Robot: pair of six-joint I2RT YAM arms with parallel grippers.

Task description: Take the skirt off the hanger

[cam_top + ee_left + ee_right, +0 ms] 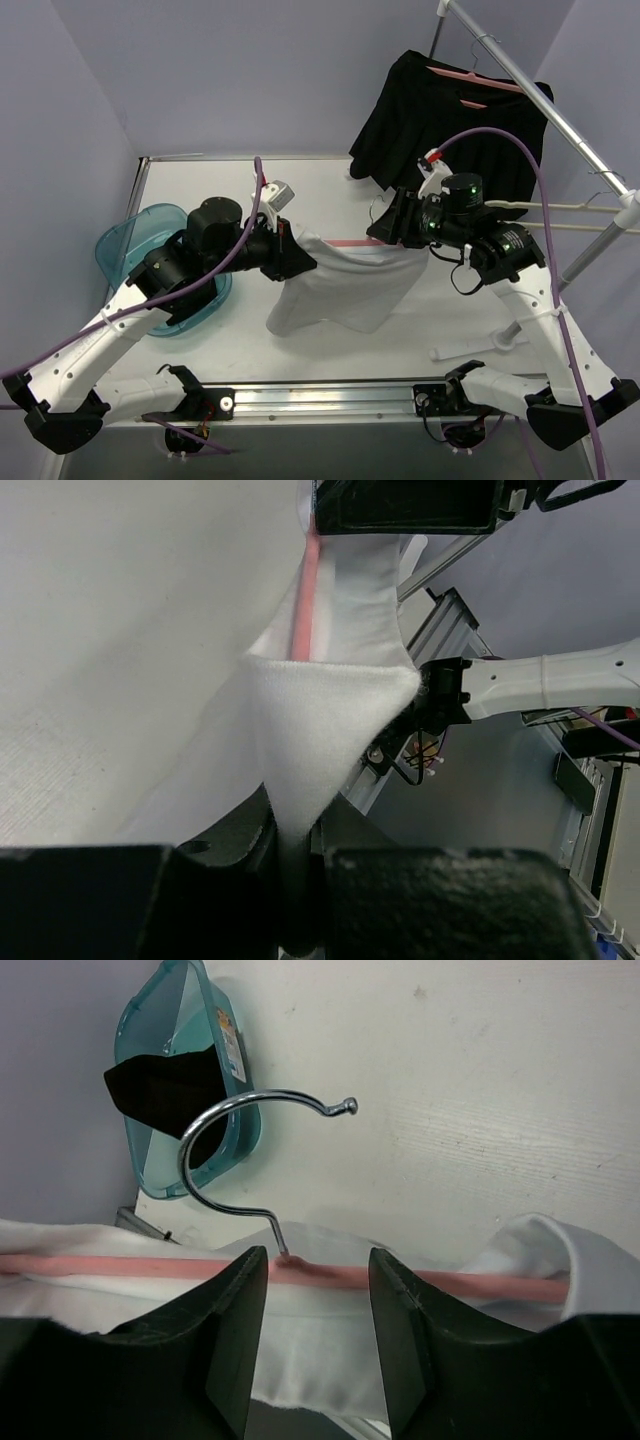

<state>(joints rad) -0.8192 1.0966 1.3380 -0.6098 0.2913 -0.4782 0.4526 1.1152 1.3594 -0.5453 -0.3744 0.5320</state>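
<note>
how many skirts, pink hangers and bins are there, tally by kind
skirts: 2, white fabric skirt, black pleated skirt
pink hangers: 2, pink hanger inside the white one, pink hanger holding the black one
bins: 1, teal plastic bin
total: 5

You have a teal bin (125, 245) at the tabletop's (330, 190) left edge. At back right, a black garment (440, 120) hangs on the rack (580, 148).
</note>
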